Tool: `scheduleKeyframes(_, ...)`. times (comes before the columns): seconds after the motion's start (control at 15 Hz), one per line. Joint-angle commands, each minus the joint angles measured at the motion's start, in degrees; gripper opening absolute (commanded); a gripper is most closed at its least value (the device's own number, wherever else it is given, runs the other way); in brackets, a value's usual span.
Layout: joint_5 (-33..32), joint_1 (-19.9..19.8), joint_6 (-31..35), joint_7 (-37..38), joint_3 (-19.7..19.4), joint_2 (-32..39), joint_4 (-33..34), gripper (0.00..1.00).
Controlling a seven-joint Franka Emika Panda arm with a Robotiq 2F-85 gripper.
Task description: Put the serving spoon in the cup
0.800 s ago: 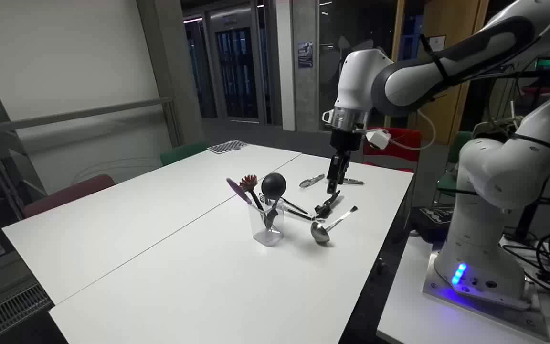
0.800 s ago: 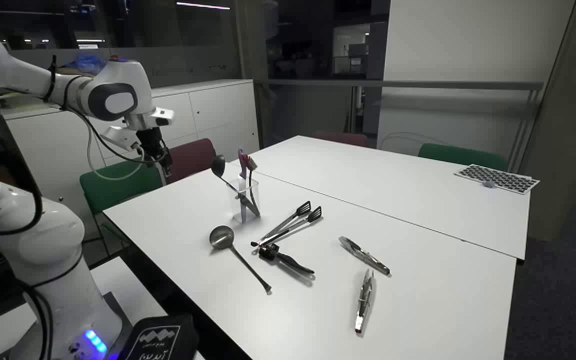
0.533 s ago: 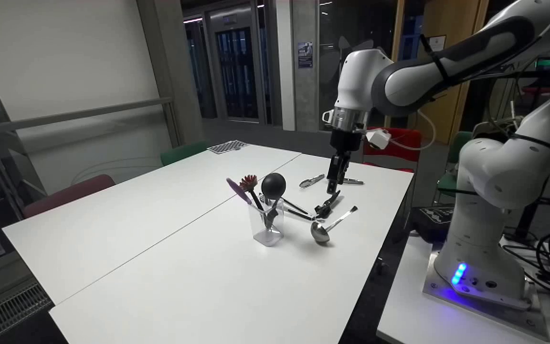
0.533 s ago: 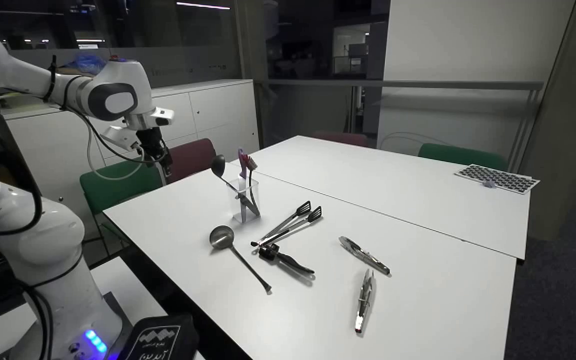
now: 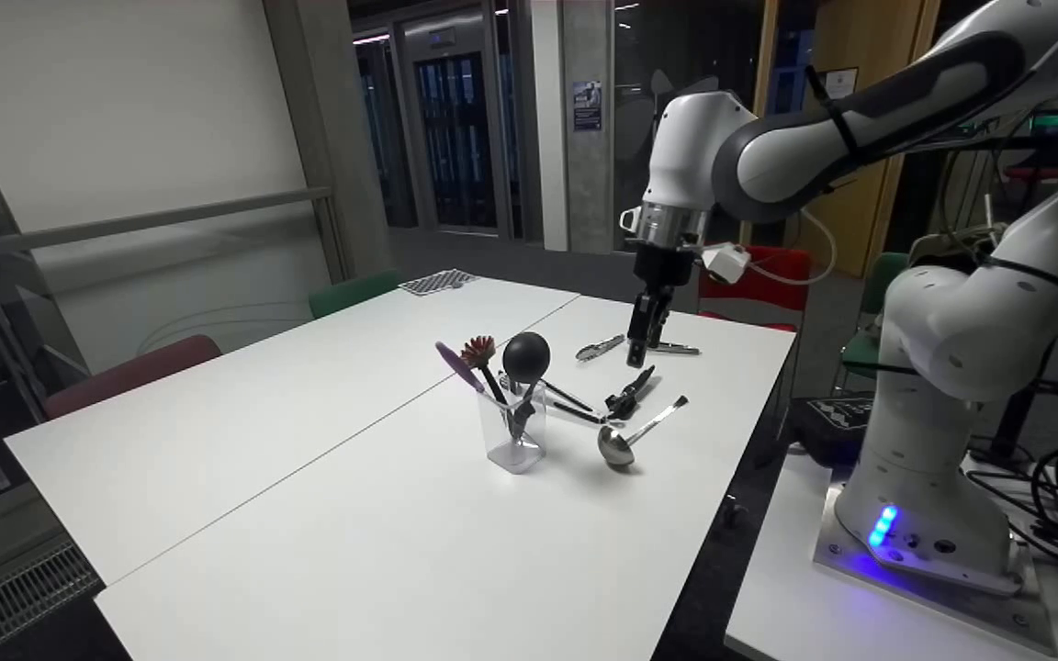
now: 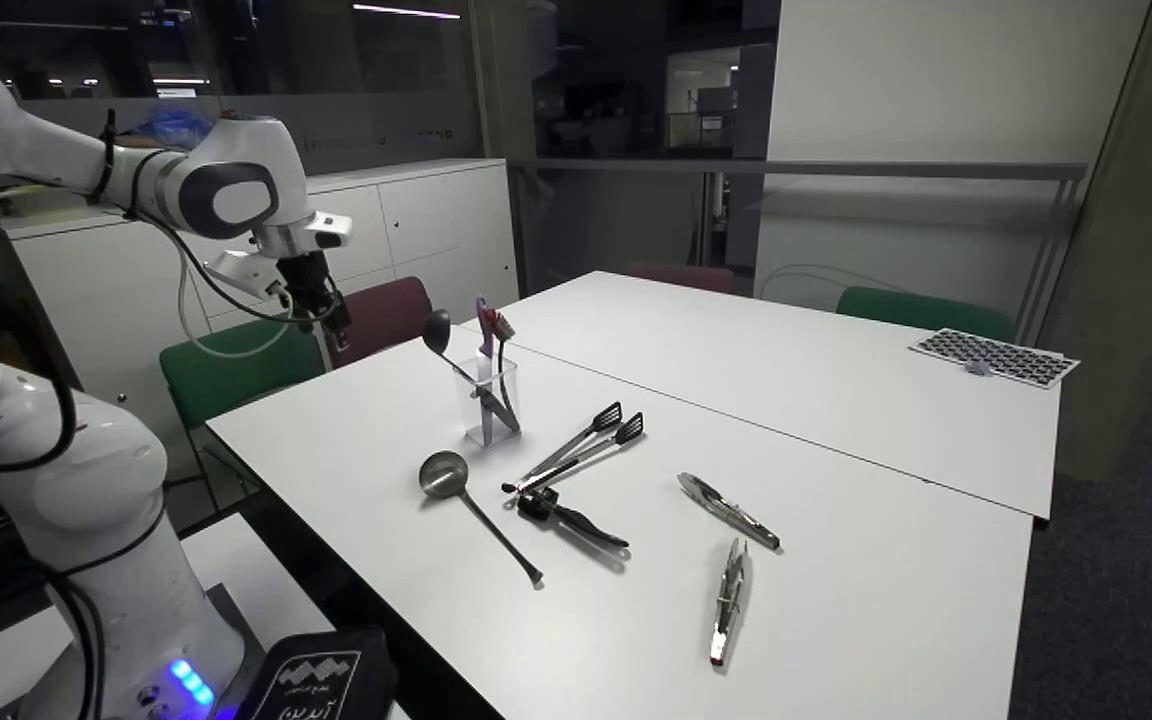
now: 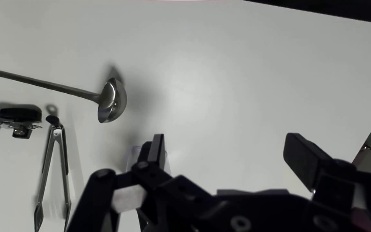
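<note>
Above the white table [image 5: 354, 514], the gripper [image 7: 226, 149] hangs with its jaws spread wide, holding nothing and touching nothing. Below and off to one side, the steel ladle [image 7: 108, 100] lies on the table; its handle runs roughly along the jaws' spread, so turning the wrist to straddle it, then pinching near the bowl, should serve best. Then handle-first probably suits the clear cup [image 5: 498, 439] nearby, where a black ladle [image 5: 526, 358] and a brush [image 5: 478, 352] lean.

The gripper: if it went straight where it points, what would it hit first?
Probably bare tabletop, seen between its spread fingers in the wrist view; depth is unclear, and one finger partly hides the cup.
</note>
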Motion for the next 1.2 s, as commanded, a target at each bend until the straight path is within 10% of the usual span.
scheduleKeyframes(0.0,0.0,-1.8,-2.1,-4.2,-5.4,1.6,4.6,1.00)
scheduleKeyframes(0.67,22.5,-3.3,-15.2,-24.9,-26.8,20.5,17.7,1.00)
scheduleKeyframes(1.13,27.9,-11.2,-18.1,-25.8,-22.7,28.5,18.4,1.00)
